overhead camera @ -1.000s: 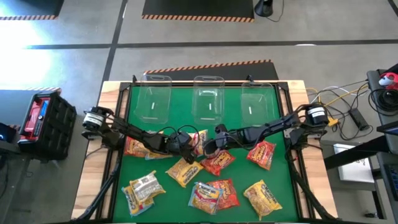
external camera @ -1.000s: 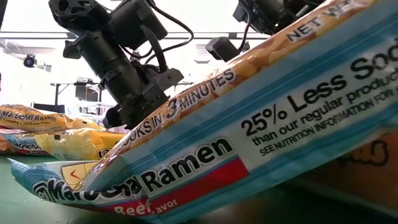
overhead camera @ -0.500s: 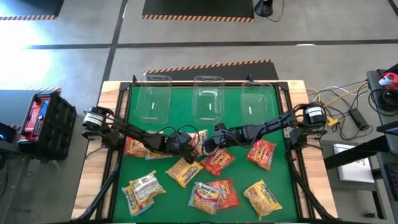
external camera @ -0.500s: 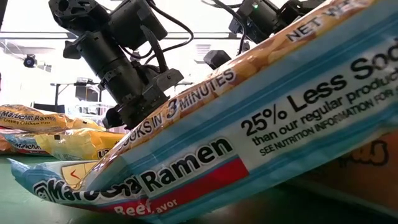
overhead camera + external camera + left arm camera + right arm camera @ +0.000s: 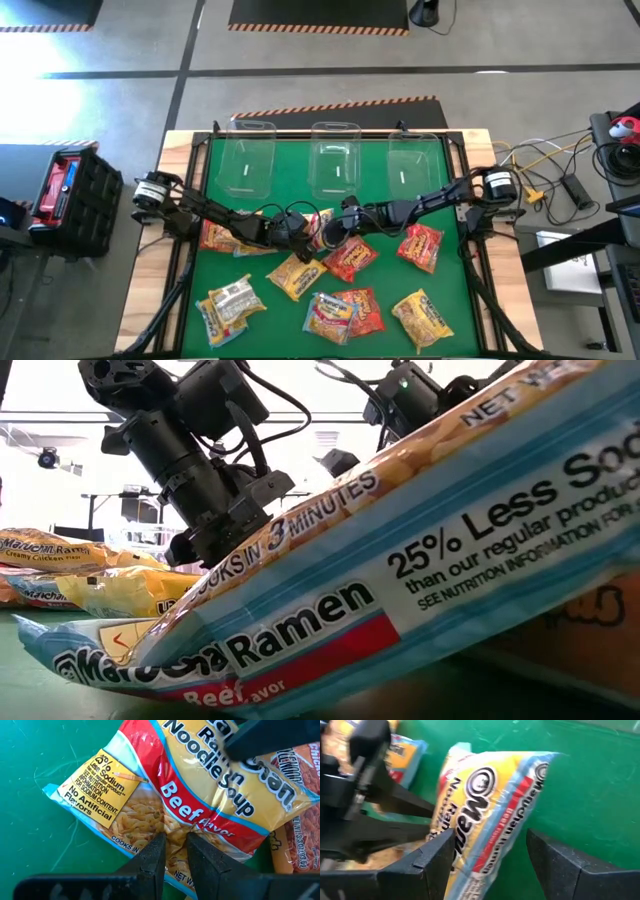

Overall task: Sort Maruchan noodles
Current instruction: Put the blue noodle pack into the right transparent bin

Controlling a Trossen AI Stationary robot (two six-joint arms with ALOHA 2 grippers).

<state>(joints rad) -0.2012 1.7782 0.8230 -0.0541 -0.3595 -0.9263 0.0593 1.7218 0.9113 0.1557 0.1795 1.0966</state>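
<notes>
Beef packet (image 5: 200,815) tilted off green table (image 5: 400,205), left gripper (image 5: 172,852) fingers clamped on its edge; right gripper (image 5: 490,855) fingers apart just beside.

You had a green-topped table (image 5: 220,205) with a pale wooden border. Three clear plastic bins (image 5: 335,155) sat in a row along its far edge. Nearer to you than the bins, the ramen packets (image 5: 347,310) lay scattered on the green, yellow-orange, red and pale ones mixed.
</notes>
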